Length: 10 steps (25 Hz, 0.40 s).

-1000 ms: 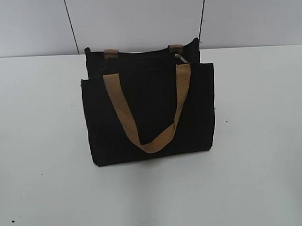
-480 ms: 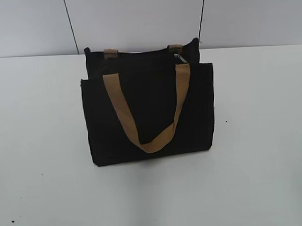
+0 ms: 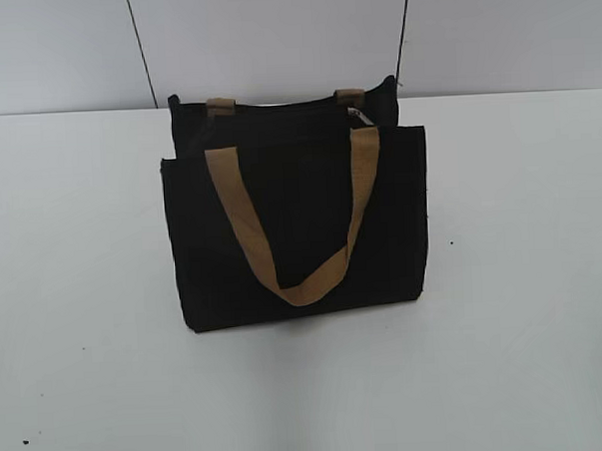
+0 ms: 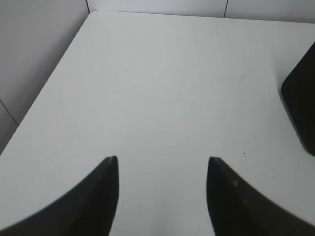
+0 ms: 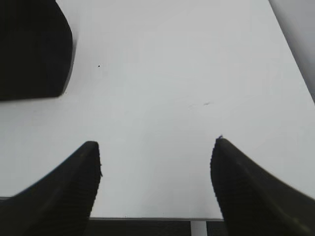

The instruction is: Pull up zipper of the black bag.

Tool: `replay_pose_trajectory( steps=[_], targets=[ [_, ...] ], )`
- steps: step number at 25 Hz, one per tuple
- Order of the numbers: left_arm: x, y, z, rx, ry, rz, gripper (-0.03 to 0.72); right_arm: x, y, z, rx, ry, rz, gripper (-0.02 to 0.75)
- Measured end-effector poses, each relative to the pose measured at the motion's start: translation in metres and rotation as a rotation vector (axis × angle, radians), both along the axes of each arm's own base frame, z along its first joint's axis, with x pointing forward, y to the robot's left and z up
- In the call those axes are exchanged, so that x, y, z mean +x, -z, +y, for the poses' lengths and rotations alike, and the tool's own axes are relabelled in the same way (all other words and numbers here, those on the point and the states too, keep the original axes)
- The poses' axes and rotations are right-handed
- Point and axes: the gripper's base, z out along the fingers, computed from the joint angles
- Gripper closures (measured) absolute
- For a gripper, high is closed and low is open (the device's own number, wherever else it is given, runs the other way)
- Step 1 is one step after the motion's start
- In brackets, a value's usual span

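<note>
White table, pale wall behind; black bag upright mid-table, zipper glinting at top right, reachable from above; left gripper and right gripper spread wide, empty, flanking bag.

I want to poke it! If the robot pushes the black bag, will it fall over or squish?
The black bag looks like soft fabric, so it would probably dent. It stands upright on a wide base, so it may slide on the smooth table. Its tan handle hangs limp, likely floppy.
</note>
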Motion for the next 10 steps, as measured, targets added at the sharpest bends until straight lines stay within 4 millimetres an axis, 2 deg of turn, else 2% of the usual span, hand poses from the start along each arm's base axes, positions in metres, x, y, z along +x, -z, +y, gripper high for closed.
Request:
replay_pose_trajectory(
  steps=[10],
  targets=[
    [0.0, 0.0, 0.0, 0.0, 0.0, 0.0, 0.251, 0.0, 0.0, 0.0001, 0.001, 0.017, 0.0, 0.201]
  ],
)
